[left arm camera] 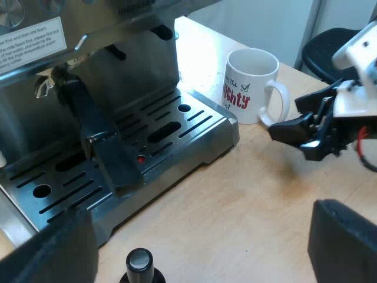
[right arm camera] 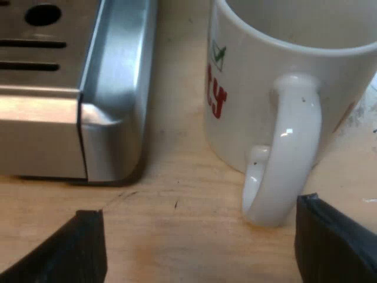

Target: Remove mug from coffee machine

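Note:
A white mug (left arm camera: pixel 250 85) with red lettering stands upright on the wooden table beside the corner of the espresso machine's drip tray (left arm camera: pixel 203 127). My right gripper (left arm camera: pixel 294 127) hovers close to the mug's handle (left arm camera: pixel 277 103). In the right wrist view the mug (right arm camera: pixel 253 88) is close ahead. Its handle (right arm camera: pixel 283 171) faces my right gripper (right arm camera: pixel 206 247), which is open with the handle just beyond its fingertips. My left gripper (left arm camera: pixel 194 259) is open above the table, back from the machine.
The espresso machine (left arm camera: pixel 88 59) holds the metal holder, whose dark handle (left arm camera: pixel 100 135) juts out over the drip tray. A tamper with a black knob (left arm camera: pixel 139 262) stands on the table under my left gripper. A black chair (left arm camera: pixel 330 50) is beyond the table edge.

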Robot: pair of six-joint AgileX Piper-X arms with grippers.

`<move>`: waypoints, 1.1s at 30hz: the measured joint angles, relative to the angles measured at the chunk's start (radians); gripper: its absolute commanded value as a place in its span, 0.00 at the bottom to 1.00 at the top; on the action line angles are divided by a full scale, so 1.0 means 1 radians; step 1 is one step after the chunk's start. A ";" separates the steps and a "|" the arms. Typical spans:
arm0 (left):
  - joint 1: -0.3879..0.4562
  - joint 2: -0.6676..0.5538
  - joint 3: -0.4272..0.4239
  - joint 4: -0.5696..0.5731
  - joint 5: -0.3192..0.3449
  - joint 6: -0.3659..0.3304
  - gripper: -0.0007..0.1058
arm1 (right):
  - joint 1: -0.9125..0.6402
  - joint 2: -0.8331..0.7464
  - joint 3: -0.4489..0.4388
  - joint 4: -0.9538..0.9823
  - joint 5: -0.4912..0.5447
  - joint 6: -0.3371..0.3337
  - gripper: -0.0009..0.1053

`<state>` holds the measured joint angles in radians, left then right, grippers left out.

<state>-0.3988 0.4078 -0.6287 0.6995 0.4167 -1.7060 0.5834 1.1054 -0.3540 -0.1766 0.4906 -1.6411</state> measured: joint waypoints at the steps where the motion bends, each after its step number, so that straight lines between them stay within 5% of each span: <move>1: 0.000 0.000 0.000 0.000 0.000 0.000 0.82 | 0.010 -0.037 0.000 0.038 0.000 0.005 0.65; 9: 0.000 0.000 0.000 0.000 0.000 0.000 0.82 | 0.049 -0.319 -0.002 0.328 -0.019 0.006 0.65; 15: 0.000 0.000 0.000 0.000 -0.003 0.000 0.82 | 0.049 -0.481 -0.081 0.631 -0.091 0.046 0.65; 18: 0.000 0.000 0.000 0.000 -0.042 0.000 0.82 | 0.049 -0.522 -0.115 0.699 -0.098 0.049 0.65; 23: 0.000 0.000 0.000 -0.036 -0.277 0.000 0.82 | 0.049 -0.537 -0.173 0.733 -0.102 0.056 0.65; 25: 0.000 0.000 0.000 -0.057 -0.325 0.000 0.82 | 0.049 -0.533 -0.202 0.735 -0.103 0.056 0.65; 33: 0.011 0.000 -0.015 -0.059 -0.363 0.002 0.82 | -0.128 -0.533 -0.276 0.732 -0.111 0.056 0.65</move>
<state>-0.3877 0.4078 -0.6434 0.6404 0.0540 -1.7042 0.4554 0.5725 -0.6302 0.5550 0.3793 -1.5852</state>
